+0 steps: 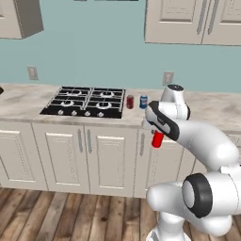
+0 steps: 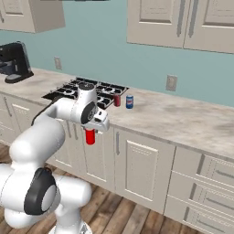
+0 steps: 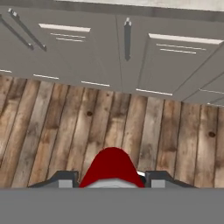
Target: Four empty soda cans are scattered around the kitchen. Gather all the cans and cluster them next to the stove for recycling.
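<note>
A red soda can [image 1: 157, 139] hangs from my gripper [image 1: 155, 133] in front of the lower cabinets, above counter height. My gripper [image 2: 91, 131] is shut on this can [image 2: 90, 136]; in the hand view the can [image 3: 112, 168] sits between the two fingertips [image 3: 65, 178] above the wood floor. On the counter, just right of the black stove [image 1: 86, 101], stand a red can [image 1: 130, 101] and a blue can [image 1: 143, 101], close together. From the right side the stove [image 2: 105, 89], the red can [image 2: 117, 100] and the blue can [image 2: 130, 102] appear behind my arm.
Beige cabinet doors [image 1: 112, 161] run under the marble counter [image 2: 183, 119]. A black coffee maker [image 2: 14, 63] stands at the counter's far left. Wall cabinets [image 1: 193, 21] hang above. Brown plank floor [image 3: 52, 127] lies beneath the hand.
</note>
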Available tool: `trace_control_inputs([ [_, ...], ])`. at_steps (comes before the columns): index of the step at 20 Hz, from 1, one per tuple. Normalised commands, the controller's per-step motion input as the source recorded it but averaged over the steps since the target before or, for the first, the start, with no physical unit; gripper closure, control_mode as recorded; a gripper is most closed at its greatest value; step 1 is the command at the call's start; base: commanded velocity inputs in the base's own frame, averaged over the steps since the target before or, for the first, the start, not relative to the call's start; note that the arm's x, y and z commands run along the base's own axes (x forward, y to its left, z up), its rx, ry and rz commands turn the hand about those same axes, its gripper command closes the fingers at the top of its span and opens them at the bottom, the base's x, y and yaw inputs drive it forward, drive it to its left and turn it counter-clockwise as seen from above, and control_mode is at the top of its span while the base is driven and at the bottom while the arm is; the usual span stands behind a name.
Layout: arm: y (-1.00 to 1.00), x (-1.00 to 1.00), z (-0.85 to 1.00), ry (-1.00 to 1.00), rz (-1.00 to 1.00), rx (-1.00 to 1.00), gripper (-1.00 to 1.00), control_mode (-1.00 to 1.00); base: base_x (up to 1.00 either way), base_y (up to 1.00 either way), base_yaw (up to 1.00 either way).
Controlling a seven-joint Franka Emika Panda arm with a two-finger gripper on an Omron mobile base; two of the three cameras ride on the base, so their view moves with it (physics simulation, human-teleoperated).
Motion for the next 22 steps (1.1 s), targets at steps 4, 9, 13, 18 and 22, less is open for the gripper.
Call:
trace_control_inputs([
  [4, 0.34, 0.33, 0.0, 0.01, -0.11, -0.02, 1.0, -1.0, 0.0, 0.0, 0.0],
  [9, 0.29, 0.26, 0.0, 0.0, -0.09, -0.01, 1.0, -1.0, 0.0, 0.0, 0.0],
  [13, 0.0, 0.0, 0.0, 0.0, 0.0, 0.0, 1.0, 1.0, 0.0, 0.0, 0.0],
  [18, 0.0, 0.06, 0.0, 0.0, 0.0, 0.0, 1.0, -1.0, 0.12, -0.01, -0.01],
  [22, 0.0, 0.35, 0.03, 0.0, -0.01, 0.0, 1.0, -1.0, 0.0, 0.0, 0.0],
])
